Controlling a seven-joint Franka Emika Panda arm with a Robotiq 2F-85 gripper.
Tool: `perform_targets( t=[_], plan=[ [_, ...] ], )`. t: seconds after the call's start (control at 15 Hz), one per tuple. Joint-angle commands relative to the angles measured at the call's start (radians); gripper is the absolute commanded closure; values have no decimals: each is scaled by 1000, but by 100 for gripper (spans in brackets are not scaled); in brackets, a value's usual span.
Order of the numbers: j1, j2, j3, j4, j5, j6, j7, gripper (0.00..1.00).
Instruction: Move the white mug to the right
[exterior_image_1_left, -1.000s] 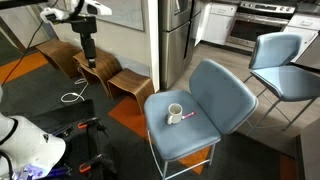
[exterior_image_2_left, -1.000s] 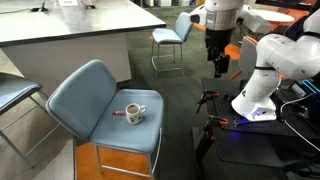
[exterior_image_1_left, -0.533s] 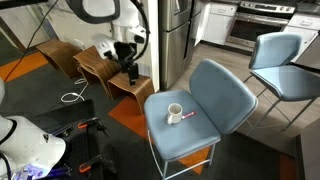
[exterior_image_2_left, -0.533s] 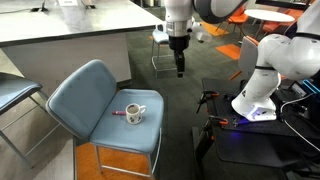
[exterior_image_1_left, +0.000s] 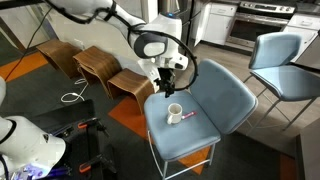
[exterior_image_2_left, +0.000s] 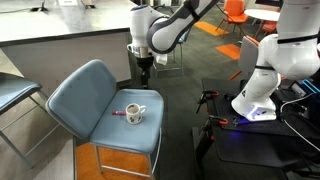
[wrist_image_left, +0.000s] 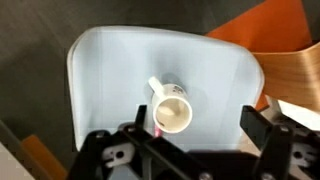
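Gripper (exterior_image_1_left: 168, 86), in an exterior view: hangs from the arm over the edge of the blue chair seat (exterior_image_1_left: 195, 138), short of the white mug (exterior_image_1_left: 174, 112) and clear of it, no contact. Too small here to read how the jaws stand. Records the mug upright on the seat, with a thin pink stick (exterior_image_1_left: 188, 116) lying just beside it.

In an exterior view: places the gripper (exterior_image_2_left: 145, 72) beyond the far edge of the seat (exterior_image_2_left: 95, 100), raised well above the level of the mug (exterior_image_2_left: 133, 113). Shows the mug standing near the middle of the seat, handle outward, pink stick (exterior_image_2_left: 118, 113) alongside. Confirms nothing held.

Wrist view: looks down on the seat (wrist_image_left: 110, 70) with the mug (wrist_image_left: 172, 112) near the centre of the picture, mouth up, handle toward the upper left of the frame. Shows the gripper (wrist_image_left: 195, 142) with fingers (wrist_image_left: 275, 140) standing wide apart at the bottom of the picture, nothing between them. Picks up the pink stick (wrist_image_left: 158, 128) by the mug's rim; cannot tell whether touching.

Assessment: judged to be in the approach, with none of the move itself done. Mug not gripped, not lifted, not shifted toward the right. Left to do, by this reading: line up over the mug, come down, close on it, carry it rightward across the seat, set it down and let go
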Motion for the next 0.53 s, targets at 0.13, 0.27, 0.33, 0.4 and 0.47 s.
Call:
perform_targets(
  t=[0.13,0.27,0.33,0.4,0.47],
  plan=[
    [-41,264,20,209,68,57,-26,0],
    [-66,350,28,276,91,77,-32,0],
    [-78,387,31,307,99,77,-35,0],
    [-93,424,39,338,113,81,-49,0],
    [-105,453,44,364,122,79,-54,0]
  ],
)
